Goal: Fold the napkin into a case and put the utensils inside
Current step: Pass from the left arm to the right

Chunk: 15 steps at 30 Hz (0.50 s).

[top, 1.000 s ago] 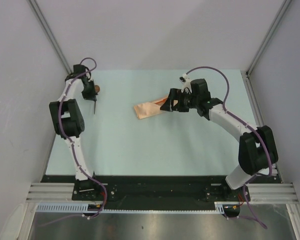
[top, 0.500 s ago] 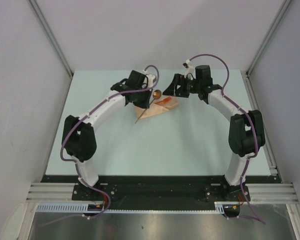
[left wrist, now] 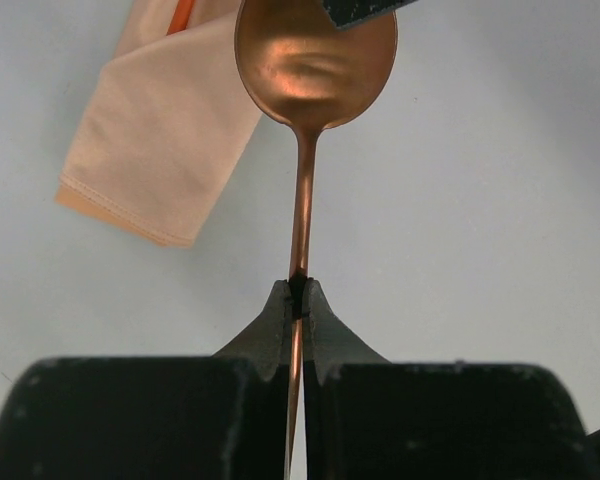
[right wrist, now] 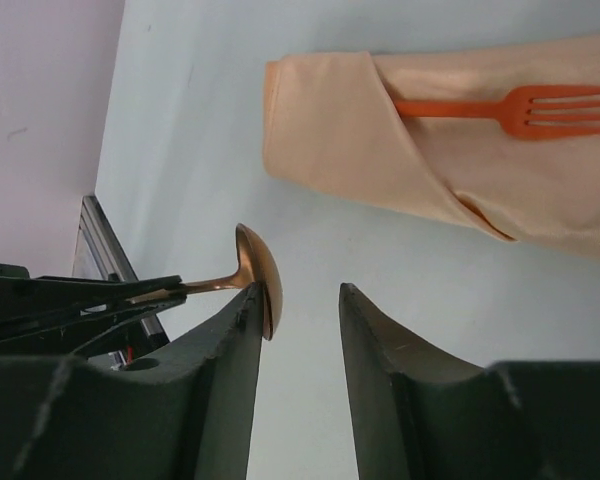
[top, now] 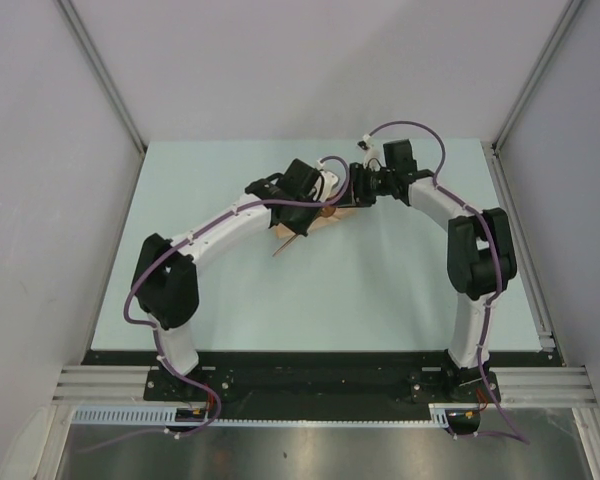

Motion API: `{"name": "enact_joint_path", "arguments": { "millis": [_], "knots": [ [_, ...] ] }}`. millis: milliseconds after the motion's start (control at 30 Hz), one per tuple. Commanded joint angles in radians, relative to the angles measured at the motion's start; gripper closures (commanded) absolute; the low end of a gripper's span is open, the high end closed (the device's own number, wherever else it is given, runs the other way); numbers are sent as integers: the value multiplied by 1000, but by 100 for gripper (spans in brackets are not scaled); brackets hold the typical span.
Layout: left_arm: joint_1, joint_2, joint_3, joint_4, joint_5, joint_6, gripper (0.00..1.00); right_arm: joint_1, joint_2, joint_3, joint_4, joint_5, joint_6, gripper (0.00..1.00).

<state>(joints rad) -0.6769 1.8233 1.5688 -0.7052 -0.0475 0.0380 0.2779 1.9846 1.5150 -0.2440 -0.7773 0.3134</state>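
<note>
Only past the parted right gripper [right wrist: 300, 295] were the tines of an orange plastic fork [right wrist: 510, 105] seen, upper right, on the folded tan-orange cloth case [right wrist: 350, 130], while a coppery metal spoon [left wrist: 310, 60] was clamped by the left gripper [left wrist: 298, 290].

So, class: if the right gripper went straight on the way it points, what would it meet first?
Probably the case, lying dead ahead of the right gripper; the spoon sits at one fingertip, not ahead. Depth is unclear.

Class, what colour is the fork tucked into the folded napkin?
Orange-red. The fork shows best in the right wrist view.
</note>
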Motion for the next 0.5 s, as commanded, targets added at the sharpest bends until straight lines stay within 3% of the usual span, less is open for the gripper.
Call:
{"name": "enact_joint_path", "arguments": {
  "millis": [0,133,267,300,333,367,433,467],
  "knots": [
    [2,-52,5,21,-22,33,100,9,20,40,11,-62,1,66],
    [2,-35,20,21,15,22,100,6,26,19,75,-120,52,97],
    [8,-10,40,36,28,-4,100,-14,22,-12,143,-114,116,100],
    [25,-4,48,35,5,-32,93,-34,11,-25,149,-65,130,100],
    [40,8,57,33,-33,-80,70,-46,-3,-71,191,-42,145,100],
    [62,8,59,39,-20,-111,59,-66,-30,-94,216,-24,165,100],
    [163,-18,27,113,102,-269,45,-115,-53,-136,233,50,196,100],
    [206,-30,-46,159,173,-333,44,-127,-65,-162,264,77,196,100]
  ]
}}
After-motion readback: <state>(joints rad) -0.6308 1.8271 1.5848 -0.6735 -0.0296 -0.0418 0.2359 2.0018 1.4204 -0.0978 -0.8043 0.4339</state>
